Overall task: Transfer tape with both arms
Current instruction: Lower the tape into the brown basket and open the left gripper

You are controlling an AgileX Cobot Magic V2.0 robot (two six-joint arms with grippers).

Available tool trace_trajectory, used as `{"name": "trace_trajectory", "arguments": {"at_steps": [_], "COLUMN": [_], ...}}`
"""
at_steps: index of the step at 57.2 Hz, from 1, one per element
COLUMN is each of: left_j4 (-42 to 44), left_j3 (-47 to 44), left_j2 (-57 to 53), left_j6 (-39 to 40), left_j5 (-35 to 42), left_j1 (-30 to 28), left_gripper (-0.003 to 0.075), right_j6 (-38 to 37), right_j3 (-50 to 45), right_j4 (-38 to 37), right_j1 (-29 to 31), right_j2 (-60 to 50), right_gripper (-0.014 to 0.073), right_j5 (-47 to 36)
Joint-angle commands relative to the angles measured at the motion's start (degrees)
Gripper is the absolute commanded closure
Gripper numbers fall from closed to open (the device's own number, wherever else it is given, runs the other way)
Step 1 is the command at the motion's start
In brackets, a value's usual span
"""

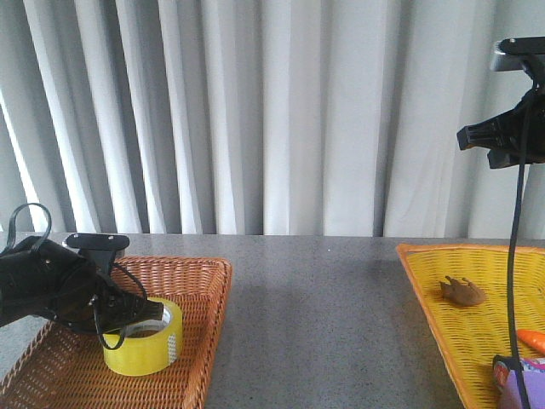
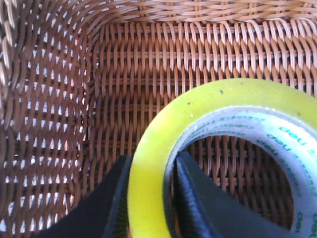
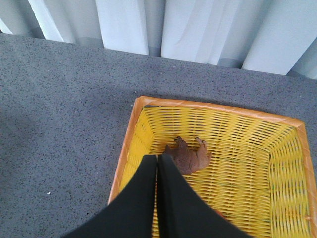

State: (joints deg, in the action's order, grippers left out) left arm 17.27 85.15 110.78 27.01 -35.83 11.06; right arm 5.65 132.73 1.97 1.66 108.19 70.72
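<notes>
- One roll of yellow packing tape [image 1: 145, 339] lies flat in the brown wicker basket [image 1: 204, 341] at the tabletop's [image 1: 315, 298] left.
- Left hand [image 2: 148, 198] straddles the roll's wall, one finger outside, one inside the core; whether both press it is hard to tell.
- Right hand [image 3: 157, 198], fingers pressed together and holding nothing, hangs high over the yellow basket [image 3: 277, 163], where a small brown toy animal [image 3: 188, 156] lies.

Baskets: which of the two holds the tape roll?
The brown wicker basket by the left gripper holds the tape; the yellow basket holds a small brown object.
</notes>
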Motion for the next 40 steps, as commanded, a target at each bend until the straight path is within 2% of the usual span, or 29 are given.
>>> {"name": "trace_trajectory", "arguments": {"at_steps": [1, 15, 32, 40], "left_j4": [1.3, 1.7, 0.1, -0.2], "left_j3": [1.5, 1.7, 1.7, 1.8], "left_j2": [-2.8, -3.3, -3.3, -4.1], "left_j6": [-0.7, -1.0, 0.7, 0.8], "left_j5": [1.5, 2.9, 2.8, 2.6], "left_j1": [-0.1, 0.0, 0.0, 0.1], "left_gripper": [0.0664, 0.0556, 0.0293, 0.0269], "right_j6": [0.3, 0.3, 0.3, 0.3], "right_j3": [1.4, 1.4, 1.4, 1.4], "right_j4": [0.0, 0.0, 0.0, 0.0], "right_j1": [0.3, 0.3, 0.3, 0.3], "right_j2": [-2.7, -2.7, -2.7, -2.7], "right_gripper": [0.0602, 0.0602, 0.0602, 0.0602], "right_j5": [-2.9, -2.9, -2.9, -2.9]}}
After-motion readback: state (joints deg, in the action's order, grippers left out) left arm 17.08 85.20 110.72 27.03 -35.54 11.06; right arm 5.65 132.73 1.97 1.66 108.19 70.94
